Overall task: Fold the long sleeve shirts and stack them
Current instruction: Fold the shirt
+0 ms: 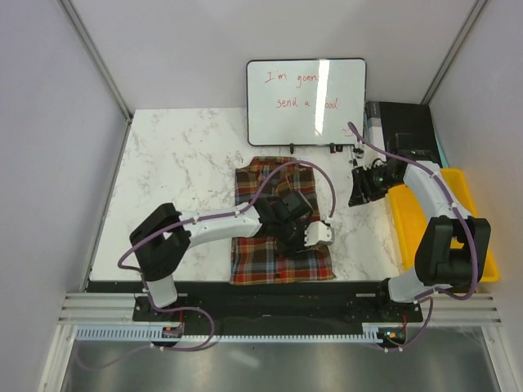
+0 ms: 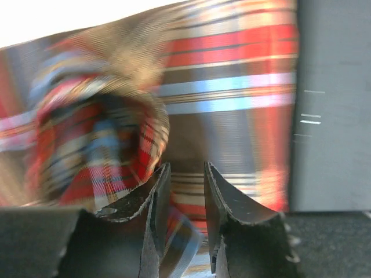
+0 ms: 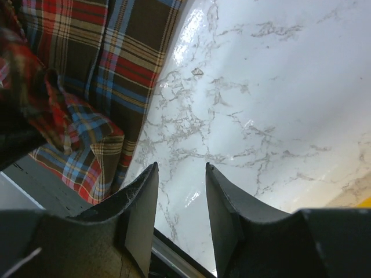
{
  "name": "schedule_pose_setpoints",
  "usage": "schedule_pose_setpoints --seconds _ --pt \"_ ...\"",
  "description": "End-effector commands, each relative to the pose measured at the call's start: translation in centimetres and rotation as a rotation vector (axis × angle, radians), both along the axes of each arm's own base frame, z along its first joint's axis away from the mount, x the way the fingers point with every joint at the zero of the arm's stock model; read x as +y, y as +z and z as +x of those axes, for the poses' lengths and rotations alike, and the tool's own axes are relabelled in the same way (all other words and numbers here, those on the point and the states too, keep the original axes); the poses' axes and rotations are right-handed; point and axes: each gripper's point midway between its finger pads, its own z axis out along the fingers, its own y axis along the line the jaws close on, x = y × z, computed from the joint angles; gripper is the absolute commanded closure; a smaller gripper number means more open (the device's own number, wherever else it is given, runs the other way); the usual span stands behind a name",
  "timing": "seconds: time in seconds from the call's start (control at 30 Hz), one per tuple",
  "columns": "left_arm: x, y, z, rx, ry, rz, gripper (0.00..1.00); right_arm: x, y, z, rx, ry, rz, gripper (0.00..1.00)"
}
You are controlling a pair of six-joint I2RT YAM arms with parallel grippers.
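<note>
One plaid long sleeve shirt (image 1: 282, 261) in red, navy and white checks lies partly folded on the marble table (image 1: 180, 180). My left gripper (image 1: 301, 235) is low over its middle right. In the blurred left wrist view the gripper (image 2: 186, 171) has a fold of the shirt (image 2: 232, 69) between its narrowly parted jaws, and cloth bunches up to the left. My right gripper (image 1: 359, 189) hangs open and empty over bare marble to the right of the shirt. The right wrist view shows that gripper (image 3: 181, 174) with the shirt's edge (image 3: 87, 69) at its left.
A yellow plastic bin (image 1: 441, 229) stands at the table's right edge under the right arm. A whiteboard (image 1: 306, 102) stands at the back, with a black box (image 1: 404, 126) beside it. The table's dark front edge (image 2: 330, 116) runs close to the left gripper.
</note>
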Motion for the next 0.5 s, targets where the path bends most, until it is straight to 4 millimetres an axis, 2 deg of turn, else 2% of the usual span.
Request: schedule_pose_setpoints --seconds 0.0,0.03,0.1,0.13,0.23,0.3,0.33,0.37,0.4,0.43,0.47 --pt "-1.0 0.8 7.8 -0.106 0.157 -0.052 0.62 0.0 0.4 -1.0 -0.003 0.039 0.025 0.54" --pt "-1.2 2.1 10.3 -0.132 0.196 -0.088 0.58 0.1 0.3 -1.1 -0.003 0.041 0.026 0.53" --pt "-1.5 3.3 12.5 -0.155 0.219 -0.12 0.55 0.3 0.4 -1.4 -0.004 0.05 0.041 0.52" --pt "-1.9 4.3 14.7 -0.178 0.252 -0.142 0.53 0.4 0.4 -1.4 -0.008 0.051 0.045 0.52" --pt "-1.5 5.0 18.2 -0.199 0.318 -0.133 0.48 0.8 0.6 -1.3 -0.013 0.058 0.073 0.52" --pt "-0.1 5.3 18.0 -0.168 0.324 -0.121 0.47 1.2 1.0 -1.4 -0.023 0.075 0.097 0.54" --pt "1.0 7.4 18.3 -0.182 0.338 -0.16 0.44 1.9 1.3 -1.7 -0.03 0.105 0.123 0.55" --pt "1.6 8.0 17.1 -0.14 0.316 -0.18 0.43 2.3 1.5 -1.9 -0.036 0.122 0.129 0.55" --pt "2.8 7.3 16.0 -0.104 0.317 -0.161 0.41 2.8 1.7 -2.1 -0.043 0.144 0.132 0.55" --pt "3.7 7.7 15.1 -0.079 0.317 -0.163 0.36 4.2 1.9 -3.1 -0.033 0.201 0.156 0.55" --pt "4.6 8.7 13.3 -0.048 0.3 -0.177 0.34 4.7 2.0 -3.4 -0.036 0.225 0.158 0.52"
